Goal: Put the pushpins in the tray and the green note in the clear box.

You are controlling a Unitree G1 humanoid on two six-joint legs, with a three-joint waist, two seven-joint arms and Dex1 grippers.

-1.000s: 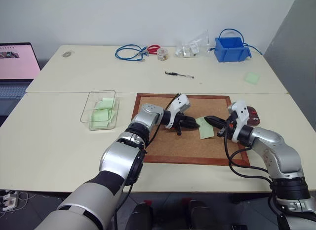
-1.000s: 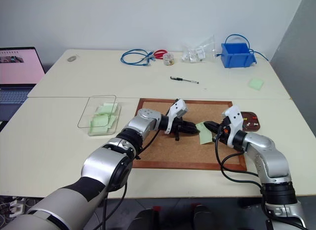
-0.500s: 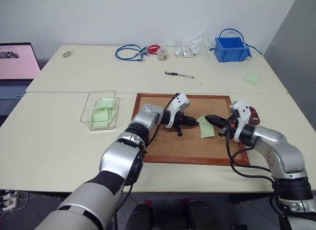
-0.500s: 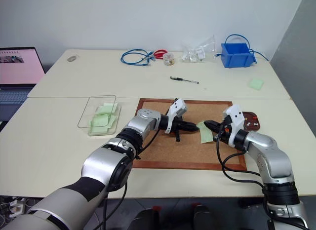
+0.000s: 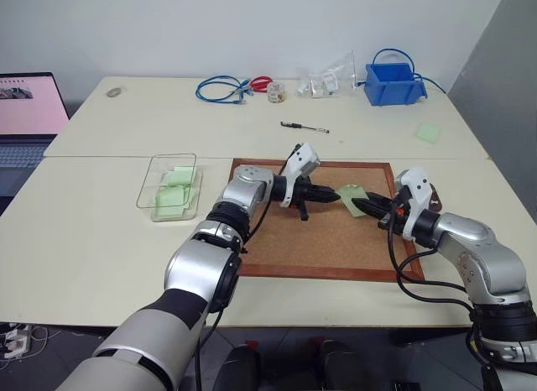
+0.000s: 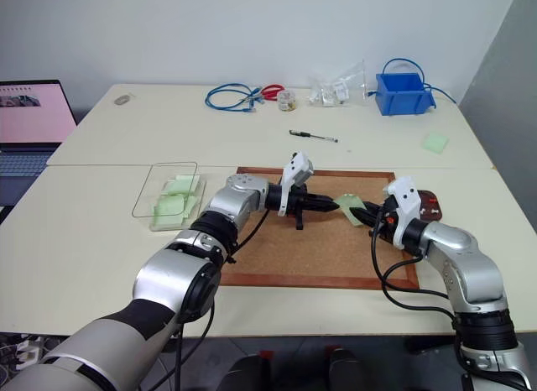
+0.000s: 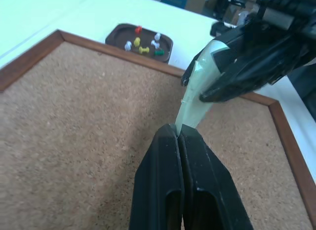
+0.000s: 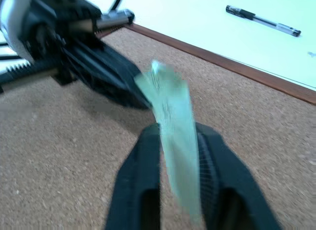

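The green note (image 5: 351,194) hangs above the cork board (image 5: 327,244), stretched between both grippers. My left gripper (image 7: 177,131) is shut on one corner of the green note (image 7: 196,89). My right gripper (image 8: 177,130) stands open, its fingers apart on either side of the green note (image 8: 170,104) without pinching it. The brown tray (image 7: 112,40) sits just past the board's corner, behind my right wrist, with several coloured pushpins (image 7: 143,48) in it. The clear box (image 5: 144,190) stands left of the board and holds several green notes.
At the table's far side are a blue bin (image 5: 394,82), a blue cable (image 5: 222,91), a clear plastic bag (image 5: 331,76) and a pen (image 5: 304,127). A green pad (image 5: 429,132) lies at the right. A laptop (image 5: 25,114) stands at the left.
My left gripper has risen with the note's corner. My right gripper's fingers have parted from the note.
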